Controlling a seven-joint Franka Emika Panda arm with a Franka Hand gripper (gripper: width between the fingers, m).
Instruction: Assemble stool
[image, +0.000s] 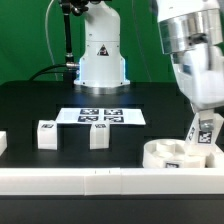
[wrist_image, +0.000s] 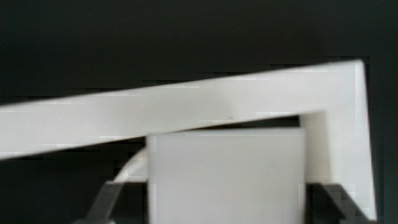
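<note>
One seat (image: 168, 156) is lying on the black table (image: 30, 100) toward the exterior view's right, just behind the long white border rail (image: 90, 180). It is showing as a round, thick white disc with a raised rim and a marker tag on its front side wall. Three legs are showing in full, all short white rectangular blocks with black-and-white square tags. The first loose leg (image: 47, 134) and the second loose leg (image: 98, 136) are lying on their sides and well apart in front of the marker board (image: 100, 116). The gripped leg (image: 206, 131) (wrist_image: 224, 172) is hanging tilted over the seat's side nearer the exterior view's right. Its lower end is reaching the seat's top, though whether it is touching cannot be told. A cropped block (image: 2, 142) is sitting at the exterior view's left edge, white like the legs but too cut off to name. The single gripper (image: 201, 118) is clamping the gripped leg, and in the wrist view the two dark fingers (wrist_image: 118, 200) are pressing its sides. A broad white angled band (wrist_image: 160, 110) is crossing behind the leg there, too blurred to identify.
</note>
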